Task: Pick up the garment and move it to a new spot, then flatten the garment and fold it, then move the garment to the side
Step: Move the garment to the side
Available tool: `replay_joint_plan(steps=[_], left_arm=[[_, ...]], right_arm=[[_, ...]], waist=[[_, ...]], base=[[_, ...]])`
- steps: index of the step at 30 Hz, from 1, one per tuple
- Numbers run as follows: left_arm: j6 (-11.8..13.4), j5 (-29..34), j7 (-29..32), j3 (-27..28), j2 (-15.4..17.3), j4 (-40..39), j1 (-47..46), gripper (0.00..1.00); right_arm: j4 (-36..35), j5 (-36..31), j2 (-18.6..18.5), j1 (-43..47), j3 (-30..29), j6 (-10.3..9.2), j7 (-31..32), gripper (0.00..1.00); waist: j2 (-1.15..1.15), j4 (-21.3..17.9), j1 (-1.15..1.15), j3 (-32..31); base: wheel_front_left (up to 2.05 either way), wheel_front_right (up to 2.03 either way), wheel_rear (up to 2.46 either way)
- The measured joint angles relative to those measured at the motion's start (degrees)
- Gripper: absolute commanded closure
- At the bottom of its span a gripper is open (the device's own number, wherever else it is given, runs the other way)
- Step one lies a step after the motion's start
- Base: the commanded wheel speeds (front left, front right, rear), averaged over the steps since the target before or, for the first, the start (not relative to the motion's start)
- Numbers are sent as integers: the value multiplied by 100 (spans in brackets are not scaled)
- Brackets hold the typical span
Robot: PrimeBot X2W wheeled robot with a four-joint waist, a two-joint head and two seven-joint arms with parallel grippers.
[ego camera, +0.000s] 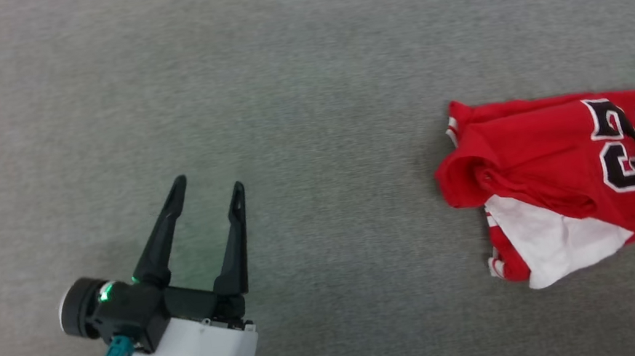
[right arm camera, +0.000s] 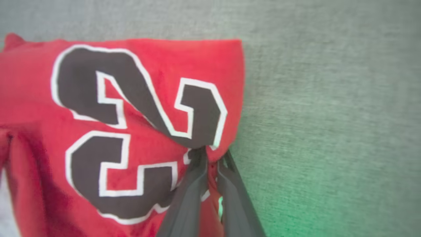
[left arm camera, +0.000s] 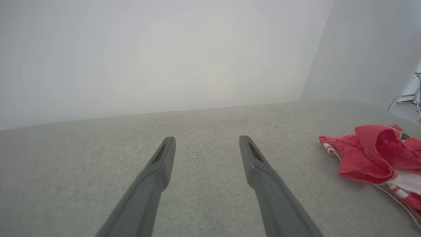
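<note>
Grey cloth surface [ego camera: 299, 50] | garment [ego camera: 526, 161] crumpled | right tool [right arm camera: 213, 153] clamped on garment | left tool [ego camera: 208, 181] spread, well apart from it

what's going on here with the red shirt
A two-armed robot is handling a crumpled red jersey lying on a grey fabric surface. Its right claw is shut on the jersey's edge beside the black numbers. Its left claw is open above bare surface, apart from the jersey. It is not yet flattened.

The garment [ego camera: 538, 159] lies on the surface [ego camera: 299, 50], to the robot's right.
</note>
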Motion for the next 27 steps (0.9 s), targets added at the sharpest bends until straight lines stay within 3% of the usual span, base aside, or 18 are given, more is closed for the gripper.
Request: replay_joint_plan(steps=[10, 17, 27], left_arm=[[0, -8, 0, -369, 465, 24, -758, 0], [0, 82, 0, -876, 918, 110, -1987, 0], [-2, 35, 0, -1567, 1250, 414, -3551, 0]], right_arm=[[583, 33, -241, -140, -947, -23, -981, 100], [1317, -293, -297, -710, -1492, -23, -1858, 100], [2675, -842, -377, -2107, -1427, -23, -2906, 100]], waist=[[0, -692, 0, 195], [0, -1122, 0, 629], [0, -1498, 0, 1484]], base=[[0, 0, 0], [0, 0, 0], [0, 0, 0]])
